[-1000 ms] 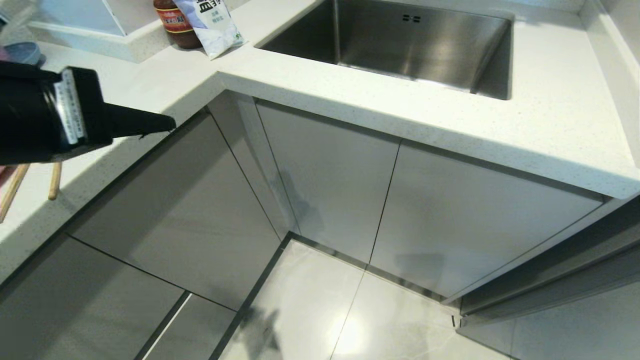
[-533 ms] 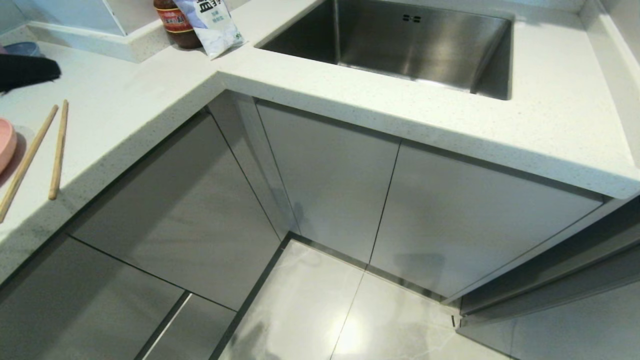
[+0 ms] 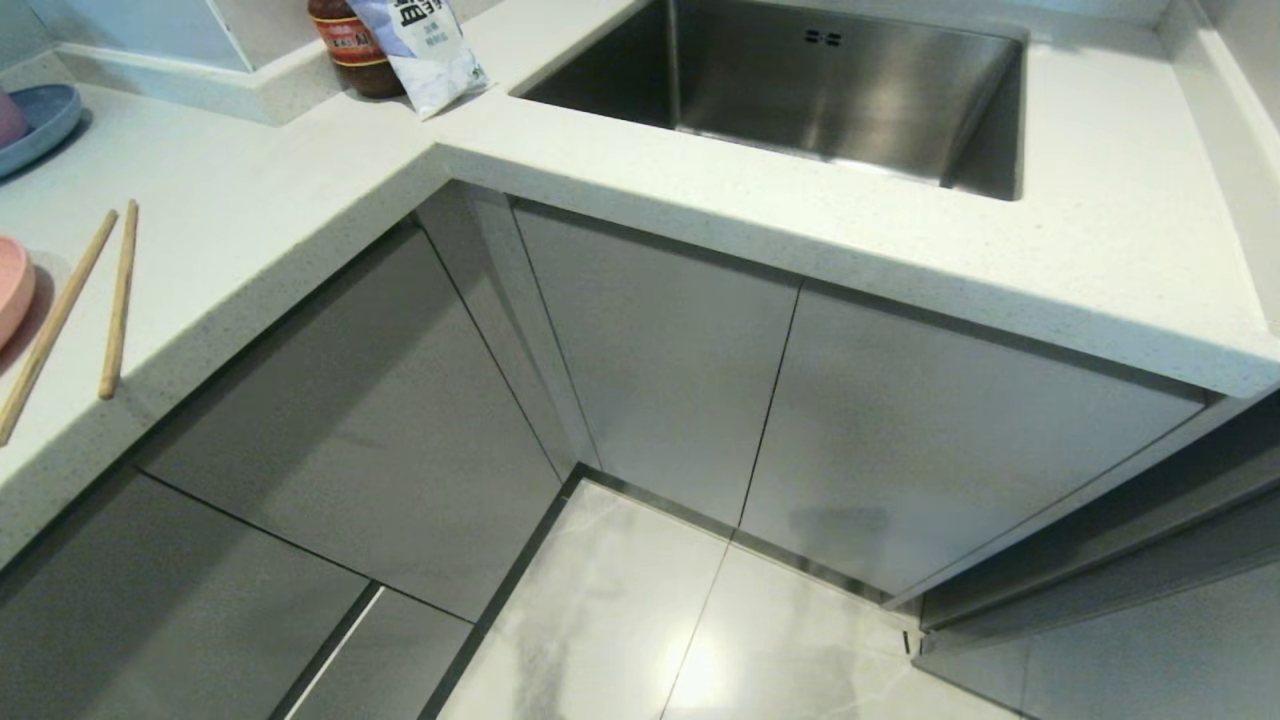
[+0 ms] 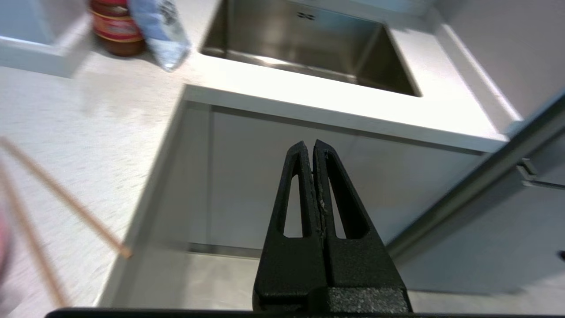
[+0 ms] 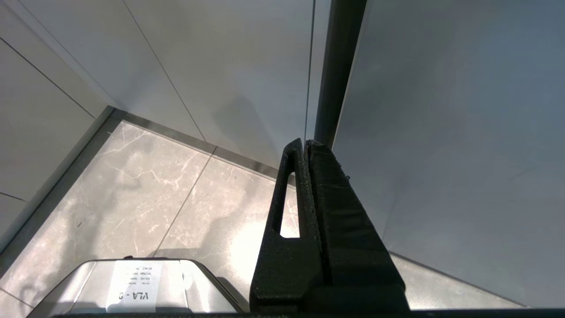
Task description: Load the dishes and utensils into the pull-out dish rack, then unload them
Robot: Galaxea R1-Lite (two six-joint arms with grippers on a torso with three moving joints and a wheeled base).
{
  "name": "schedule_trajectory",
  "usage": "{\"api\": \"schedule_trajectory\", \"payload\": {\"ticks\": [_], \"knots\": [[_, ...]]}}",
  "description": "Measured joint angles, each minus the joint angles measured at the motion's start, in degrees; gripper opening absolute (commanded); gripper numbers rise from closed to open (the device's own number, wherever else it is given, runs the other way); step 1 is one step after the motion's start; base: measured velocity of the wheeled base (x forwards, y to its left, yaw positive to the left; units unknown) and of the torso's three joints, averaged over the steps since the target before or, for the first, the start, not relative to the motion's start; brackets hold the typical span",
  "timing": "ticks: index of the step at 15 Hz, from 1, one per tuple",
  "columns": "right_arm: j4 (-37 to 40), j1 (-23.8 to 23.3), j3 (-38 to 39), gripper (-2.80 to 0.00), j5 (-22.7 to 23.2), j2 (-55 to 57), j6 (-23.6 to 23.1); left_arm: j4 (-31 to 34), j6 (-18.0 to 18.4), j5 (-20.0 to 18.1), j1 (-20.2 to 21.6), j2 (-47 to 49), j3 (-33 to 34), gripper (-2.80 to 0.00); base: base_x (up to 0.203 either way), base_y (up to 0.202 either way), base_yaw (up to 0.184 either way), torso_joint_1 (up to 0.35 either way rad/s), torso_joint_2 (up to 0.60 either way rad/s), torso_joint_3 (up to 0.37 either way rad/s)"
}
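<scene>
Our left gripper [image 4: 314,145] hangs before the cupboards, fingers [image 4: 295,185] pressed together, empty; chopsticks [image 3: 85,300] lie well aside on the desk [image 3: 250,190]; the bag's [image 3: 425,45] print is unreadable; our right gripper [image 5: 304,145] likewise closed, empty.

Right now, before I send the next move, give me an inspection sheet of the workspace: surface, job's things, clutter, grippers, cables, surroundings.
Surface: white speckled countertop, L-shaped, with a steel sink set in.
Job's things: chopsticks lie loose near the counter edge; pink plate beside them, only its rim in view. Dish rack: nothing seen.
Clutter: blue plate, brown jar, white packet at the back.
Grippers: left gripper shut, empty, out over the cabinet fronts; right gripper shut, empty, well above the floor.
Cables: nothing seen.
Surroundings: grey cabinet doors closed, tiled floor.
</scene>
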Motion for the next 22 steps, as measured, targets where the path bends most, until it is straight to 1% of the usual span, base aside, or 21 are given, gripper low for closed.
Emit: {"api": "schedule_trajectory", "payload": {"ticks": [1, 2, 4, 6, 7, 8, 9, 10, 11, 12, 14, 15, 16, 17, 18, 20, 22], "knots": [[0.0, 0.0, 0.0, -2.8, -0.02, 0.0, 0.0, 0.42, 0.4, 0.01, 2.26, -2.5, 1.13, -2.8, 0.0, 0.0, 0.0, 0.0, 0.0, 0.0], [0.0, 0.0, 0.0, -2.8, -0.02, 0.0, 0.0, 1.28, 1.11, 0.99, 4.21, -5.08, 2.61, -2.8, 0.0, 0.0, 0.0, 0.0, 0.0, 0.0], [0.0, 0.0, 0.0, -2.8, -0.01, 0.0, 0.0, 3.14, 4.02, 5.53, 6.11, -10.42, 7.02, -2.8, 0.0, 0.0, 0.0, 0.0, 0.0, 0.0], [0.0, 0.0, 0.0, -2.8, -0.02, 0.0, 0.0, 3.97, 9.31, 11.05, 6.58, -16.54, 14.98, -2.8, 0.0, 0.0, 0.0, 0.0, 0.0, 0.0], [0.0, 0.0, 0.0, -2.8, -0.02, 0.0, -0.01, 3.94, 11.97, 14.92, 6.6, -19.19, 19.53, -2.8, 0.0, 0.0, 0.0, 0.0, 0.0, 0.0], [0.0, 0.0, 0.0, -2.8, -0.02, 0.0, 0.0, 3.86, 12.51, 19.58, 6.06, -21.09, 22.81, -2.8, 0.0, 0.0, 0.0, 0.0, 0.0, 0.0], [0.0, 0.0, 0.0, -2.8, -0.02, 0.0, 0.02, 3.69, 12.53, 24.27, 4.1, -22.98, 25.52, -2.8, 0.0, 0.0, 0.0, 0.0, 0.0, 0.0], [0.0, 0.0, 0.0, -2.8, -0.02, 0.0, 0.02, 3.63, 13.3, 27.88, 2.23, -24.79, 28.76, -2.8, 0.0, 0.0, 0.0, 0.0, 0.0, 0.0], [0.0, 0.0, 0.0, -2.8, -0.02, 0.0, 0.02, 3.48, 14.04, 30.43, 1.17, -26.63, 32.13, -2.8, 0.0, 0.0, 0.0, 0.0, 0.0, 0.0], [0.0, -0.05, 0.0, -2.8, 0.0, 0.0, 0.02, 3.3, 14.58, 31.74, 0.87, -28.75, 35.83, -2.8, 0.0, 0.0, 0.0, 0.0, 0.0, 0.0], [0.0, 0.0, 0.0, -2.8, -0.01, 0.0, 0.02, 2.89, 14.79, 32.24, 0.72, -33.72, 43.64, -2.8, 0.0, 0.0, 0.0, 0.0, 0.0, 0.0], [0.0, 0.0, 0.0, -2.8, -0.01, 0.0, 0.0, 2.03, 13.58, 32.28, 0.72, -35.83, 47.07, -2.8, 0.0, 0.0, 0.0, 0.0, 0.0, 0.0], [0.0, 0.0, 0.0, -2.8, -0.02, 0.0, 0.02, 0.25, 10.73, 32.08, 0.72, -37.38, 50.24, -2.8, 0.0, 0.0, 0.0, 0.0, 0.0, 0.0], [0.0, 0.0, 0.0, -2.8, -0.02, 0.0, 0.02, -1.82, 8.04, 31.63, 0.72, -38.45, 53.5, -2.8, 0.0, 0.0, 0.0, 0.0, 0.0, 0.0], [0.01, 0.0, 0.0, -2.8, -0.02, 0.0, -0.02, -4.09, 6.42, 31.3, 0.74, -39.17, 56.82, -2.8, 0.0, 0.0, 0.0, 0.0, 0.0, 0.0], [0.0, 0.0, 0.0, -2.8, -0.01, 0.0, -0.01, -10.06, 5.56, 31.06, 0.74, -40.04, 64.23, -2.8, 0.0, 0.0, 0.0, 0.0, 0.0, 0.0], [0.0, 0.0, 0.0, -2.8, -0.02, 0.0, 0.0, -19.17, 5.56, 30.74, 0.74, -40.36, 71.84, -2.8, 0.0, 0.0, 0.0, 0.0, 0.0, 0.0]]}}
